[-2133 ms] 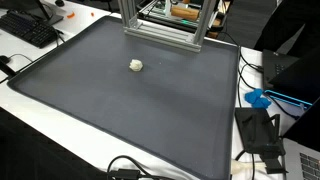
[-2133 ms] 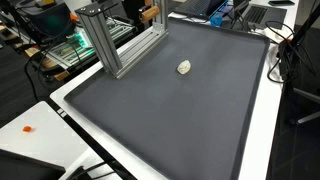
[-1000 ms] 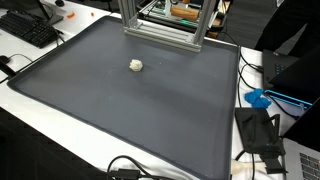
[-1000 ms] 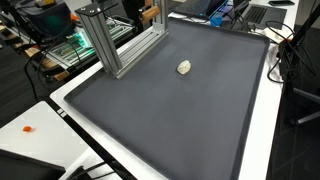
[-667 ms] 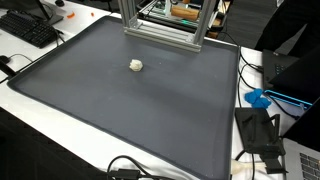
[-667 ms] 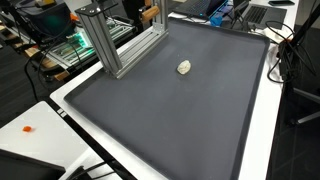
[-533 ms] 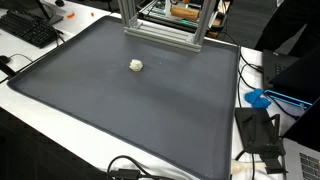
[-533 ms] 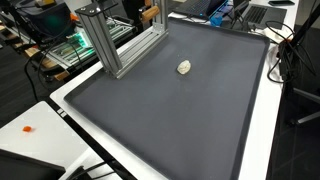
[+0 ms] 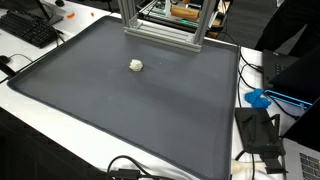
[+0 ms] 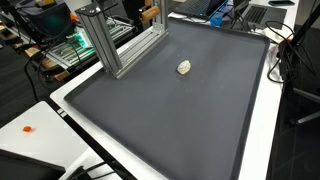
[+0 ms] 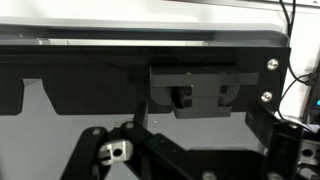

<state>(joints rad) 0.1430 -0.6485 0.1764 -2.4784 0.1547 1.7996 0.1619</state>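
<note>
You have no words, numbers or signs to read here. The keyboard (image 9: 28,28) has keys, but they are far too small to read (just tiny dark squares). The little white lump (image 9: 136,65) and the dark mat (image 9: 150,110) under it show no writing in both exterior views. The wrist view shows dark parts, the grey mat and the white desk, with no label you can make out.

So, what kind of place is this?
Probably a lab or workshop bench: an aluminium frame stands at the edge of a dark mat, a keyboard lies on the white desk beside it, and a small white lump sits on the mat.
</note>
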